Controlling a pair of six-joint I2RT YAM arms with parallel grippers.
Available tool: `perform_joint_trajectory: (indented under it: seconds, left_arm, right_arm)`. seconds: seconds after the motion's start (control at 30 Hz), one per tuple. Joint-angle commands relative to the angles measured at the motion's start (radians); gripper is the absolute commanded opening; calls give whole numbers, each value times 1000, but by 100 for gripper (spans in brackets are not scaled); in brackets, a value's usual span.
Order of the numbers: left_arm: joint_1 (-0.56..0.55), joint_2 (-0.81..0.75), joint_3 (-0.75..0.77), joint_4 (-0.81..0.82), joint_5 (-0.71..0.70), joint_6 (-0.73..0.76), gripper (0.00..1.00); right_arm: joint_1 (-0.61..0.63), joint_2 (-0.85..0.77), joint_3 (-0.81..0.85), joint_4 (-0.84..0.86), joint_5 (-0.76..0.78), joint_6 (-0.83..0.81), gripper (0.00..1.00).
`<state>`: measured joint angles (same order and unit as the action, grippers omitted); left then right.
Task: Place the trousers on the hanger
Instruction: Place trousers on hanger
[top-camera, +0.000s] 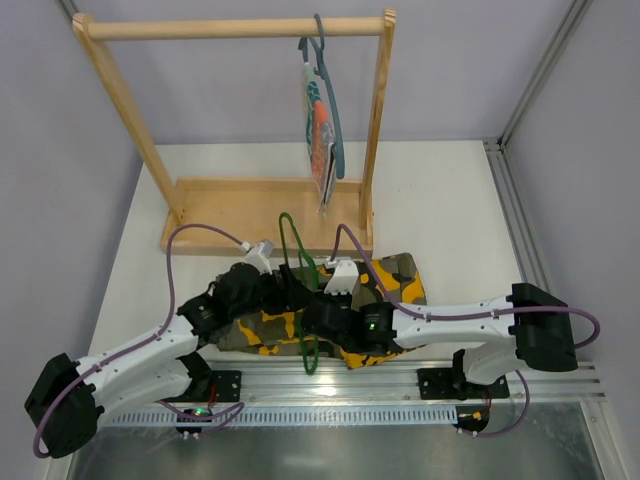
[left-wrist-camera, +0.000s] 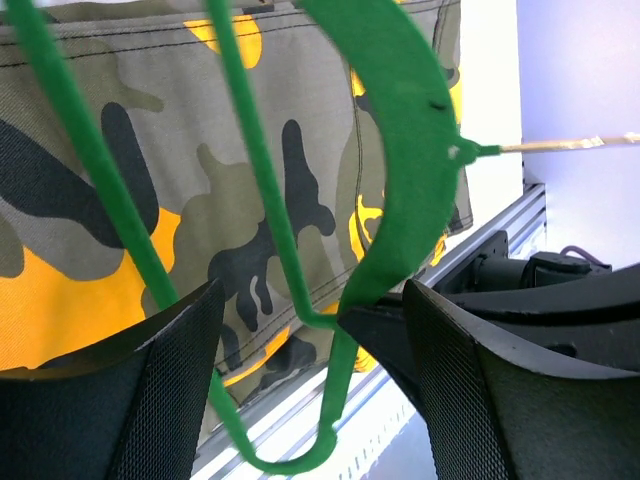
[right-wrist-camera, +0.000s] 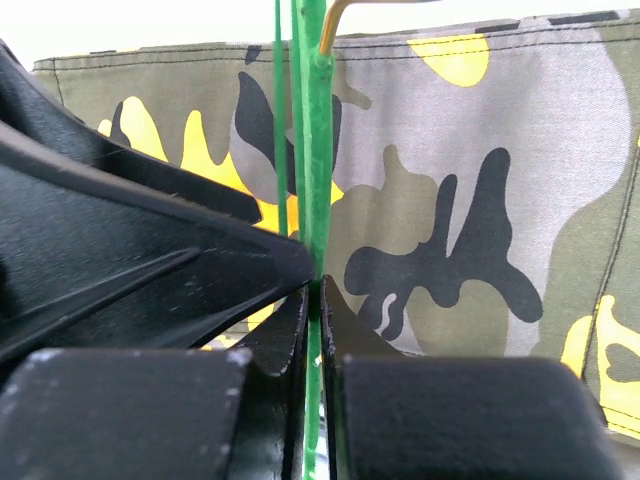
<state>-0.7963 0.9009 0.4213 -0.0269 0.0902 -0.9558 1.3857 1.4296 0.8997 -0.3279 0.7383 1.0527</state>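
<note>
Reads to me as a robotics lab test cell, not a home. Plain pale-grey panel walls (top-camera: 220, 90) box in a white tabletop (top-camera: 450, 200). Silver aluminium extrusion posts (top-camera: 542, 68) frame the corner. A slotted aluminium mounting rail (top-camera: 380, 385) runs along the near edge. A bare light-wood garment rack (top-camera: 230, 28) stands at the back.

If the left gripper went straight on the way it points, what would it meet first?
Probably the green hanger: its thin bars cross the gap of the open left gripper. The camouflage trousers lie behind it, though depth is unclear.
</note>
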Motion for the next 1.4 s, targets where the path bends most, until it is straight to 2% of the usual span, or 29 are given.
perform_joint_trajectory:
  seconds: [0.0,0.13,0.23,0.3,0.57,0.83,0.97,1.13,1.37]
  left_arm:
    - [-3,-46,4,-33,-1,46,72]
    - [-4,-149,-18,-41,-53,29,75]
    - [-3,-178,-33,11,-64,20,77]
    - [-3,-162,-42,24,-55,12,77]
    - [-4,-11,-41,241,19,-15,76]
    - [-3,50,-30,298,54,-38,73]
    - [-3,3,-49,344,65,-60,73]
    - [-3,-53,-44,317,59,-72,75]
    - [-4,13,-52,335,66,-77,71]
  right_arm:
    - [6,-40,30,-20,79,-26,4]
    - [9,-26,68,-78,73,-43,4]
    - [22,-14,82,-123,73,-20,4]
    - [36,-6,84,-131,75,-10,4]
    - [87,43,182,-233,153,10,4]
    - [107,81,226,-269,167,23,4]
    - [113,71,203,-258,180,41,4]
    - [113,9,124,-188,182,56,4]
    - [113,-5,97,-183,191,52,4]
